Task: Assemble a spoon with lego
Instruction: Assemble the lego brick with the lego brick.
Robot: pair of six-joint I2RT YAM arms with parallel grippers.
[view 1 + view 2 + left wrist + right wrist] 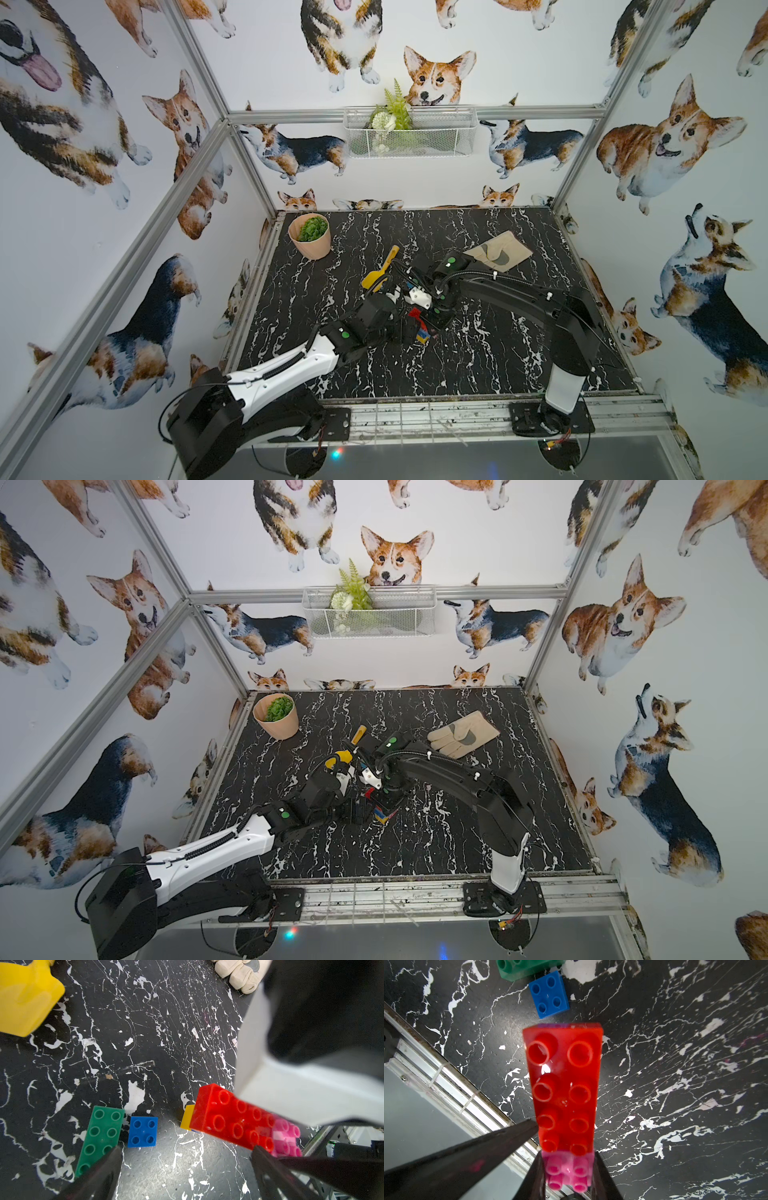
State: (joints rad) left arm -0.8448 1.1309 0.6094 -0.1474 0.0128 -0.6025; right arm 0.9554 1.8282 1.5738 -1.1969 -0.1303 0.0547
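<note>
In both top views your two arms meet over the middle of the marble-patterned table [478,365]. The part-built spoon [422,336] sits between the wrists, red above, yellow and blue below. The arms cover most of it, so you cannot read either grip from here. A yellow toy shovel [380,270] lies just behind, a glove [463,733] is further back to the right, and a plant pot [311,239] stands in the far left corner.

The left wrist view shows what those hide. Your left gripper [187,1157] is spread wide over bare table with nothing between its jaws. One finger overlaps a loose green brick [99,1134], and a loose blue brick [143,1132] lies just beside it. The red brick [230,1120] tilts upward, with a yellow brick [187,1118] under one end and a pink brick [287,1138] at the other. The other arm's housing blocks the grip there.

The right wrist view alone shows that grip. Your right gripper [568,1176] pinches the pink brick, and the red one reaches out ahead. A dark finger points at the red brick's side; whether it touches, you cannot tell.

Expect the spoon to be light, rigid and glossy. Its stud joints are probably the weak spots, and held by one end it works as a lever. Brace it across the red brick's flat side walls, close to a joint, when you press on another piece.
</note>
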